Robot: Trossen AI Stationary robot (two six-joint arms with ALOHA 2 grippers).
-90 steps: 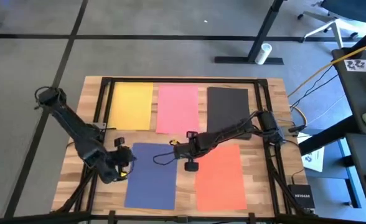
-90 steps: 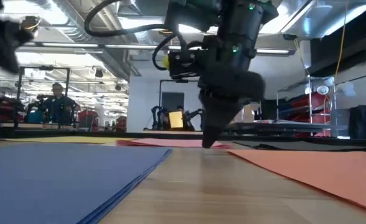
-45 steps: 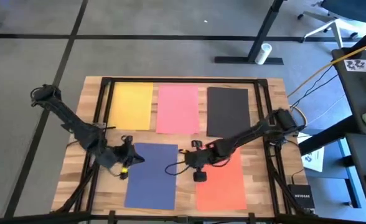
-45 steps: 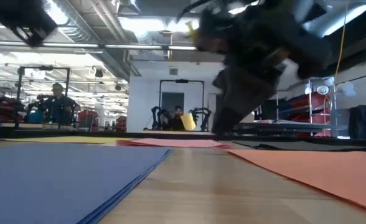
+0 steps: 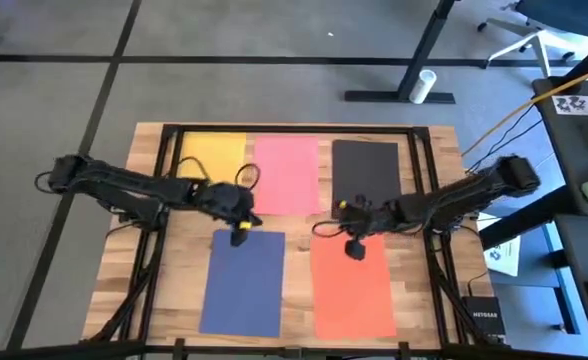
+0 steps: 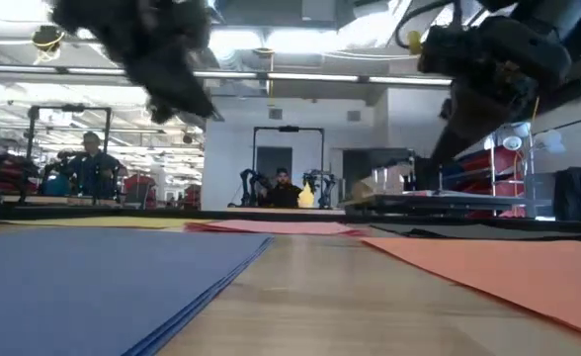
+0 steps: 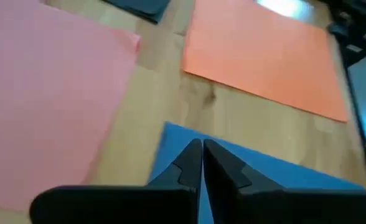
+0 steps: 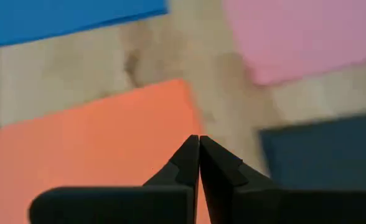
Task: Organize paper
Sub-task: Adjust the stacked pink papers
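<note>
Paper lies flat in two rows on the wooden bench: yellow sheet, pink sheet and black sheet behind, navy sheet and orange sheet in front. Your left hand and right hand hover with fingers pressed together, empty, over those front sheets' far edges, so I judge you should press lightly and slide each square with the sheet behind it. Beyond the bench: grey floor, desks, a seated person.

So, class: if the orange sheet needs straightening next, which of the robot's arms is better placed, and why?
The right. Its shut gripper hovers at the orange sheet's far edge, and its wrist view shows that corner just beyond the fingertips. The left gripper, also shut, sits over the navy blue sheet.
</note>
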